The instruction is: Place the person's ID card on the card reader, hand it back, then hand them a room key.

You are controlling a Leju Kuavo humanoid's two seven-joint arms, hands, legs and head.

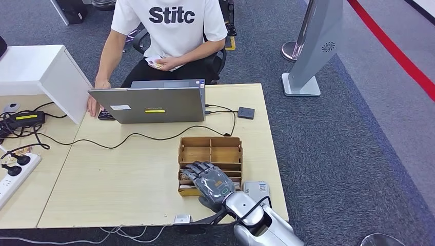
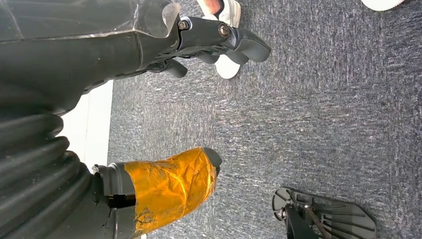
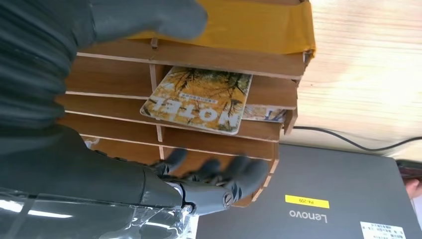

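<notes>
My right hand (image 1: 209, 180) hovers over the near part of a wooden divided box (image 1: 210, 149) on the table, fingers closing, gripping nothing. In the right wrist view a yellow hotel key card (image 3: 199, 99) lies tilted in one compartment of the box (image 3: 209, 59), with my thumb on one side and my fingers (image 3: 219, 172) on the other, apart from the card. A grey card reader (image 1: 257, 188) sits just right of my wrist. The seated person holds cards (image 1: 156, 62) at their lap. My left hand (image 2: 124, 50) hangs over the carpet, holding nothing.
A grey laptop (image 1: 151, 104) stands open at the table's far side, with the person's hand (image 1: 93, 105) beside it. A small black box (image 1: 245, 113) and cables (image 1: 133, 136) lie behind the wooden box. A power strip (image 1: 13, 177) sits at the left. A white cabinet (image 1: 38, 69) stands at the far left.
</notes>
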